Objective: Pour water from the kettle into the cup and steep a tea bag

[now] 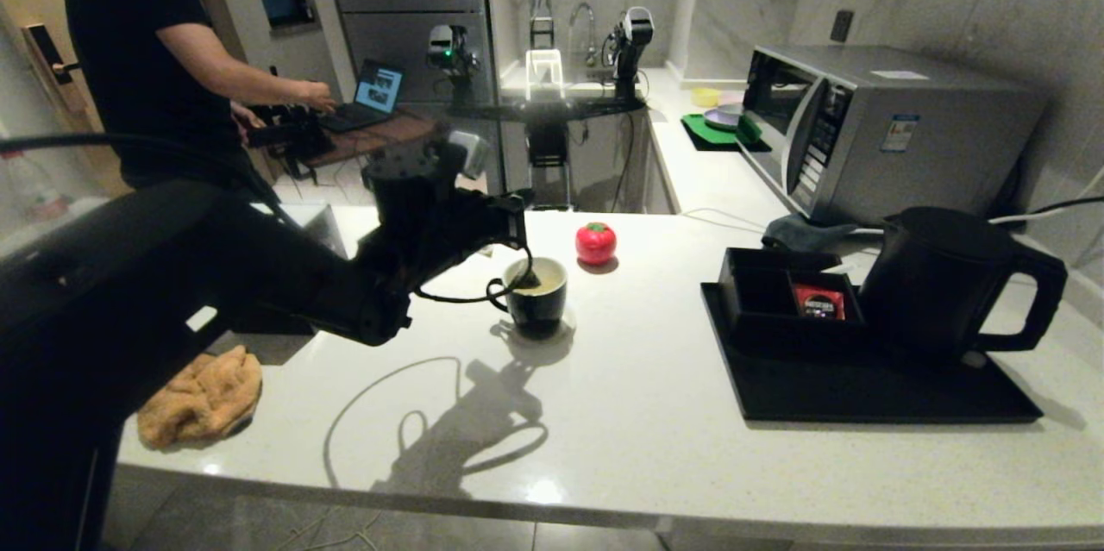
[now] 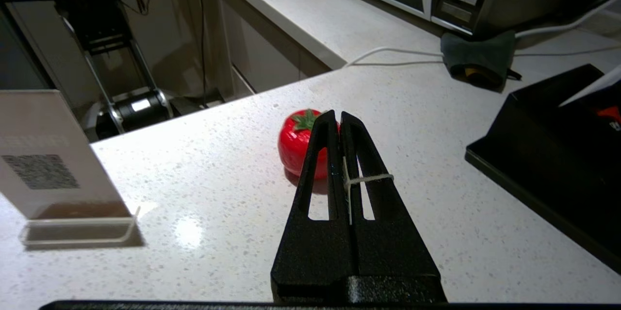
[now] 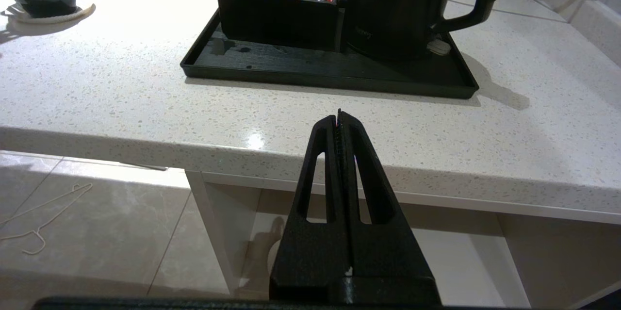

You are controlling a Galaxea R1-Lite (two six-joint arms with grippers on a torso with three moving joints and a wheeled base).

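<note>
The black cup (image 1: 536, 299) with a cream inside stands mid-counter on a pale coaster. My left gripper (image 1: 520, 232) hovers just above its rim, shut on the tea bag's white string (image 2: 361, 180), which wraps over one finger. The string drops into the cup, where a dark tea bag (image 1: 528, 279) hangs at the pale liquid. The black kettle (image 1: 940, 284) stands upright on the black tray (image 1: 862, 391) at the right. My right gripper (image 3: 339, 115) is shut on nothing, low in front of the counter edge and out of the head view.
A red tomato-shaped object (image 1: 596, 242) sits just behind the cup. A black compartment box (image 1: 780, 292) holding a red sachet (image 1: 818, 301) shares the tray. An orange cloth (image 1: 203, 396) lies front left, a microwave (image 1: 888, 133) back right, and a person (image 1: 147, 59) stands back left.
</note>
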